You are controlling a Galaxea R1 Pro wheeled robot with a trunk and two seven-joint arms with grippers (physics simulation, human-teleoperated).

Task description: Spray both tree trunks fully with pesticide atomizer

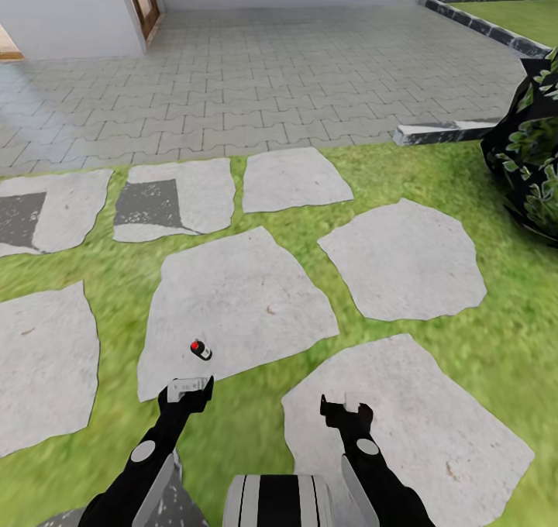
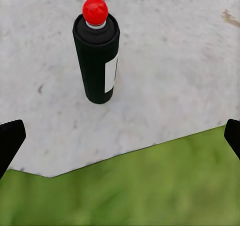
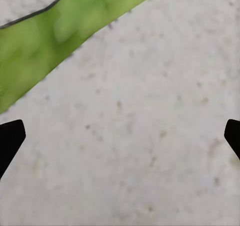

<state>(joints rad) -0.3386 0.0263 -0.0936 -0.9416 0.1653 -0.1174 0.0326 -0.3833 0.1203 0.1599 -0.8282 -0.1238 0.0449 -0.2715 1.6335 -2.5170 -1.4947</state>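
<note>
The pesticide atomizer point(image 1: 201, 349) stands on a stepping stone point(image 1: 240, 302), near its grass-side edge, just ahead of the left gripper point(image 1: 190, 388). Both grippers' fingers are spread wide and empty. Advance the left gripper squarely and close around the black body below the red cap.

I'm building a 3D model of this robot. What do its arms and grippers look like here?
Both arms are black and jointed, each with a round grey disc on the forearm and pale grey panels lower down. The left gripper has black fingers with a grey-white block between them; the right gripper looks alike, with less white showing. In the wrist views the fingertips appear as black wedges. No cables or markings show.
</note>
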